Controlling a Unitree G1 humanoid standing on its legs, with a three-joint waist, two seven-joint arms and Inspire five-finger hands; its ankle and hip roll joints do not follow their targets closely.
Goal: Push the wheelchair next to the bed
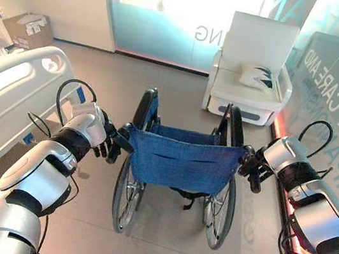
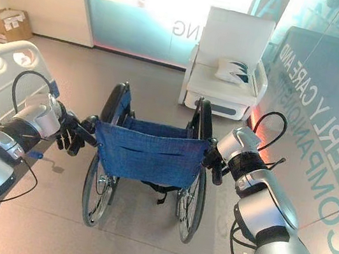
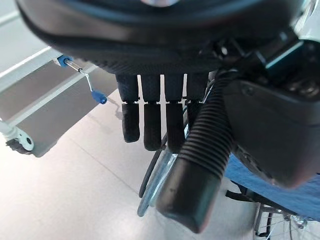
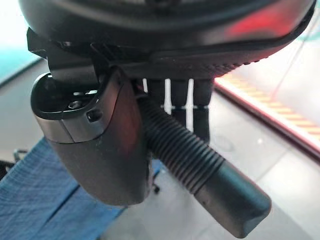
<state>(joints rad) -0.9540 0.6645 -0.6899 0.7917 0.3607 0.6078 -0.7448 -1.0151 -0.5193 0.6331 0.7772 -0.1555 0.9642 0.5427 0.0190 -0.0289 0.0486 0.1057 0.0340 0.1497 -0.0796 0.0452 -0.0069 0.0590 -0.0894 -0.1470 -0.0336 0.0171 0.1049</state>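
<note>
One wheelchair (image 1: pixel 178 173) stands mid-floor, seen from behind, and the robot has both hands on it: the left hand (image 1: pixel 107 143) is wrapped round the left push handle (image 3: pixel 197 165), fingers (image 3: pixel 152 122) curled over the ribbed black grip with the thumb closing from the other side, and the right hand (image 1: pixel 252 169) does the same on the right push handle (image 4: pixel 200 165), its ribbed rubber sleeve ending in a smooth blunt cap. Two handles, two hands, the left clamped tight, the right still closing. The chair's backrest is a sheet of blue woven fabric with stitched seams, slung between two dark uprights, and two large spoked wheels with thin metal rims sit either side, with padded black armrests ahead of them. To the robot's left lies one bed (image 1: pixel 8 85), white moulded plastic with a rounded side rail pierced by oval openings; the wheelchair sits just beside its corner, a strip of floor between them. A blue-tipped crank handle (image 3: pixel 90 87) sticks out under the bed frame. Ahead of the wheelchair, one white boxy armchair (image 1: pixel 253 69) holds one patterned cushion (image 1: pixel 258 76). One cardboard box (image 1: pixel 27 27) rests by the far wall. The frosted glass wall (image 1: pixel 336 95) on the right carries large pale lettering, and the floor is smooth grey tile.
</note>
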